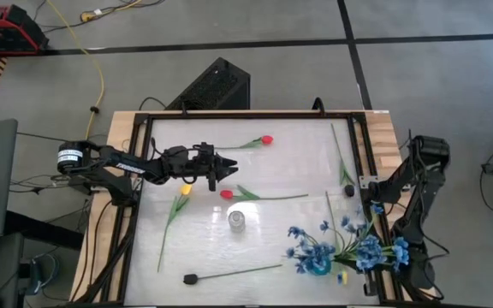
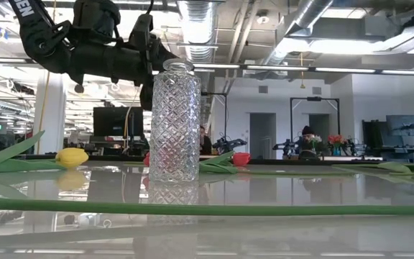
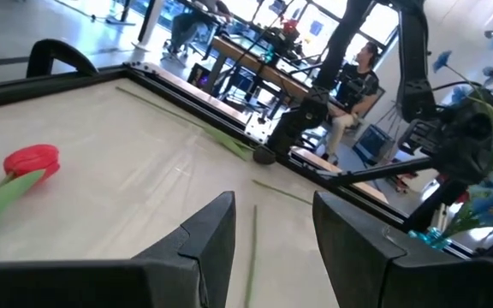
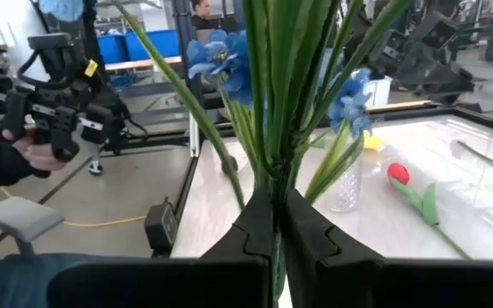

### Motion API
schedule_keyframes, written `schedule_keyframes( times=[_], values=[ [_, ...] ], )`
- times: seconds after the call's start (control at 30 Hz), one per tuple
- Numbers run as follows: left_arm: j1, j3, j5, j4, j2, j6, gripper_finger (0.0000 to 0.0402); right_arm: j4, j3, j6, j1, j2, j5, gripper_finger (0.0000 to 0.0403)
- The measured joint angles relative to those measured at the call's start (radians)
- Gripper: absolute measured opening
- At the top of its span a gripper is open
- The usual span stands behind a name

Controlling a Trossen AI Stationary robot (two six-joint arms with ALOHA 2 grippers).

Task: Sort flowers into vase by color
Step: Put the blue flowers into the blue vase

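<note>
High view, black-headed stem [image 1: 229, 273] lying crosswise

The table [image 1: 272, 162] is glossy white inside a black frame edged with pale wood. On it lie red tulips [image 1: 266, 139], a yellow tulip [image 1: 185, 190] with green leaves, a black-headed stem [image 1: 192, 278] and blue blossoms [image 1: 315, 248]. The clear glass vase [image 2: 174, 122] at mid-frame in the low view is cut in a diamond pattern.

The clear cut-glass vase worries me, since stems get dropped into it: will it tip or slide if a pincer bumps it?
The vase is tall and narrow, so a knock near its neck could probably tip it. The table looks glossy, so it may slide. Being glass, it is likely breakable.
</note>
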Motion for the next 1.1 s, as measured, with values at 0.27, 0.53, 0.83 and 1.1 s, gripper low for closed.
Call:
schedule_keyframes(
  times=[0.27, 0.53, 0.83, 1.1],
  values=[
    [-0.001, 0.000, -0.001, 0.000, 0.000, 0.006, 0.0145, -0.022, 0.000, 0.008, -0.001, 0.006, -0.027, 0.0035],
    [-0.001, 0.000, 0.009, -0.005, 0.000, 0.022, 0.0145, -0.091, 0.000, 0.026, -0.001, 0.007, -0.059, 0.0041],
    [-0.001, 0.000, 0.009, -0.005, 0.000, 0.053, 0.0145, -0.169, 0.000, 0.087, -0.015, 0.005, -0.060, 0.0074],
    [-0.001, 0.000, 0.010, -0.017, 0.000, 0.060, 0.0145, -0.156, 0.000, 0.123, -0.077, -0.017, -0.148, 0.0135]
  ],
)
